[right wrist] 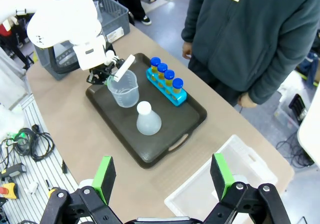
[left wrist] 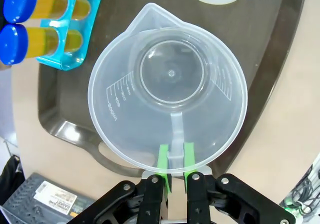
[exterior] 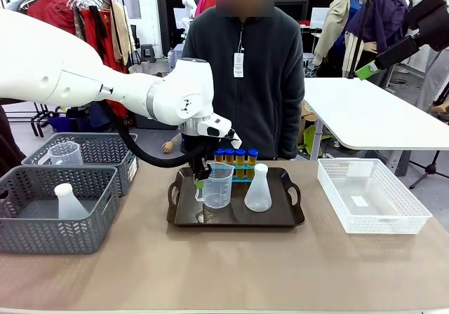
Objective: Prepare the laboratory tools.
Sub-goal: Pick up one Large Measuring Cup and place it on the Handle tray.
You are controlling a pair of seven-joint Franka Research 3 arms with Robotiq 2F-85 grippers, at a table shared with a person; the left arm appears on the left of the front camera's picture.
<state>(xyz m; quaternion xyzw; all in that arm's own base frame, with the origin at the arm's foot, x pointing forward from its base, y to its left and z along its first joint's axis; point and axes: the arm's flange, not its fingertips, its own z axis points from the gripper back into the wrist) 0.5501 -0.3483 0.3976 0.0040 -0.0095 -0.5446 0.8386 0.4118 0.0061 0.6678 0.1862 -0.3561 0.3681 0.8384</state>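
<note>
Centre of the front view: the dark tray [exterior: 295, 219] is crowded, with the measuring beaker [exterior: 217, 186], conical flask [exterior: 257, 189] and capped tubes [exterior: 235, 158] close together; bare table [exterior: 231, 272] across the lower frame lies open; grey baskets [exterior: 63, 188] block the left, a white basket [exterior: 372, 195] the right.

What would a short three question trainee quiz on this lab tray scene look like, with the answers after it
1. True or false: the left gripper is shut on the measuring beaker by its handle.
2. How many blue-capped tubes stand in the rack on the dark tray? A) two B) four C) six
3. Fill in: the conical flask on the tray stands on the beaker's ___ side in the front view.

Key: 1 true. 2 B. 3 right. The right gripper hangs open high above the table, holding nothing.
</note>
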